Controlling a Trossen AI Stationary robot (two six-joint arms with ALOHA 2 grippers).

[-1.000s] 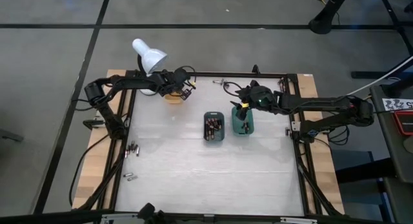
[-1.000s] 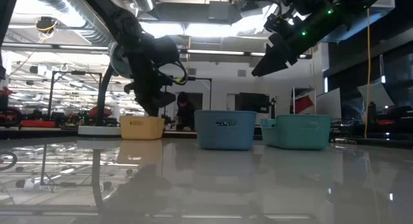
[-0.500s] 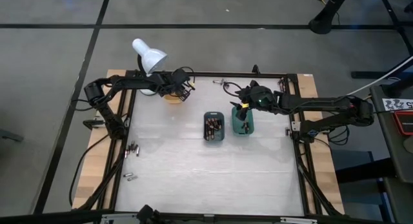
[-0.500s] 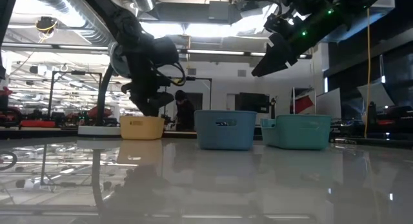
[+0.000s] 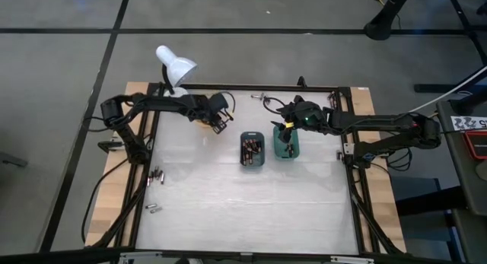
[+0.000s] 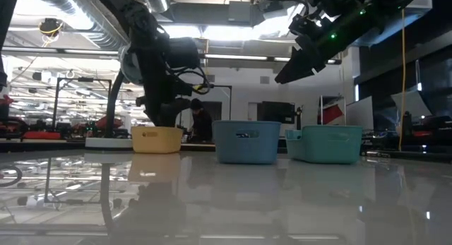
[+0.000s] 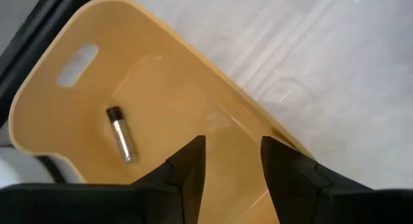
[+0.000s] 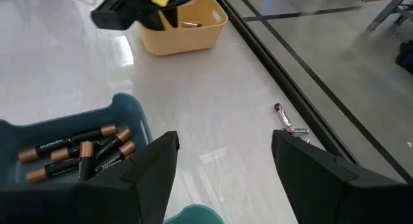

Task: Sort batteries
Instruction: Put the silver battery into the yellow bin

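Overhead, the left end effector [image 7: 232, 161] hangs parted and empty above the shallow orange plastic tray [image 7: 58, 50] holding one silvery battery [image 7: 120, 135]; the right end effector [image 8: 222, 162] gapes wide.

A rounded rectangular orange plastic tray [image 5: 202, 114] sits at the table's far left, just in front of a white desk lamp [image 5: 176, 67], with one small silvery cylindrical battery [image 7: 120, 133] lying in it. Right of it, near the table's middle, a dark teal plastic tray [image 5: 252, 150] holding several dark copper-ended batteries [image 8: 80, 152] stands just beside a green plastic tray [image 5: 286, 144]. More small loose metal batteries [image 5: 157, 175] lie near the left edge.
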